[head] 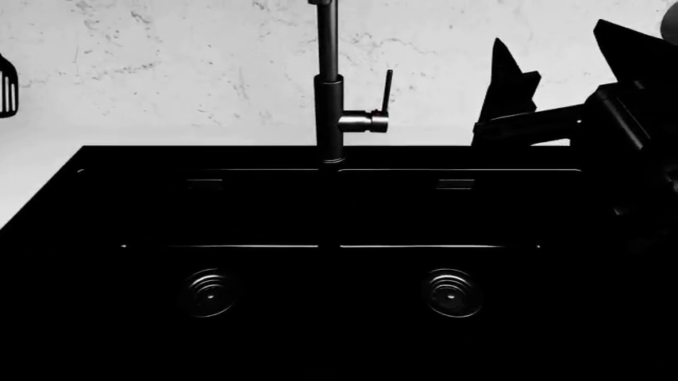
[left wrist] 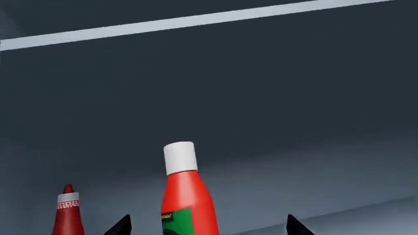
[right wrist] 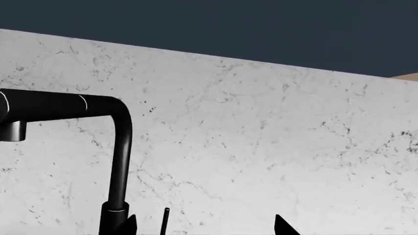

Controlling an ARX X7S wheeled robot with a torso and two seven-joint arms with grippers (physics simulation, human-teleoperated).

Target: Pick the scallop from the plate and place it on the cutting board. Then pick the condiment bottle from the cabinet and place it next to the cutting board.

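Note:
The condiment bottle (left wrist: 188, 196), red with a white cap and a green label, stands upright on a shelf inside the dark cabinet (left wrist: 261, 98). My left gripper (left wrist: 209, 227) is open, its two dark fingertips (left wrist: 120, 226) on either side of the bottle's lower body without touching it. The bottle is nearer one tip. My right gripper (head: 561, 75) is open and empty, raised at the right of the sink in the head view and facing the marble wall (right wrist: 261, 147). The scallop, the plate and the cutting board are out of view.
A smaller red bottle with a pointed red tip (left wrist: 67, 211) stands on the same shelf beside the condiment bottle. A black double sink (head: 339, 262) with a tall dark faucet (head: 329, 87) fills the head view. A slotted utensil (head: 6, 83) hangs at the far left.

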